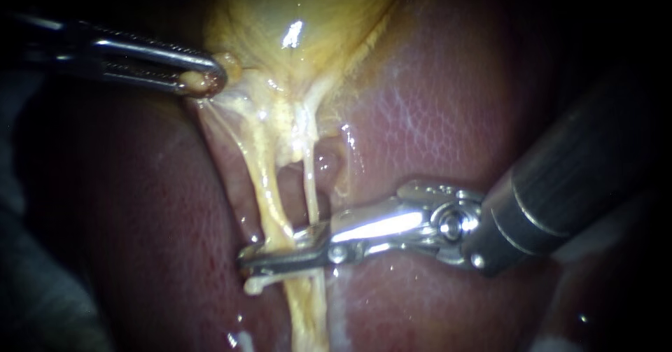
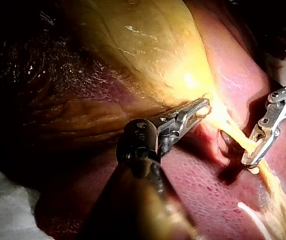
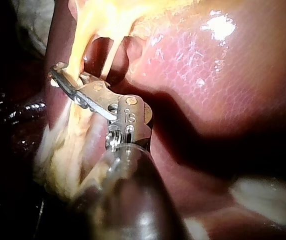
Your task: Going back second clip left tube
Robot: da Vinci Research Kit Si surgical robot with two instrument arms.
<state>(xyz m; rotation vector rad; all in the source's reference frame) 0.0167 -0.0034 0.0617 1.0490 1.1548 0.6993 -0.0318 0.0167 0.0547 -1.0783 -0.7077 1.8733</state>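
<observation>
The yellow gallbladder (image 1: 294,30) is pulled up by my left instrument (image 1: 206,80), whose jaws are shut on a fold at its lower edge. The same hold shows in the left wrist view (image 2: 199,107). Two pale tubes run down from it over the liver (image 1: 434,128): a thicker left tube (image 1: 269,198) and a thin right tube (image 1: 310,184). My right instrument (image 1: 280,250) reaches across from the right, its jaws slightly open with the left tube between them, as the wrist views also show (image 2: 253,147) (image 3: 65,80). A pale nub (image 1: 253,283) sits under the jaw tips; whether it is a clip is unclear.
Red-brown liver lies under and around both tubes. The right instrument's dark shaft (image 1: 574,177) covers the right side. White gauze (image 2: 8,200) lies beside the left instrument's shaft.
</observation>
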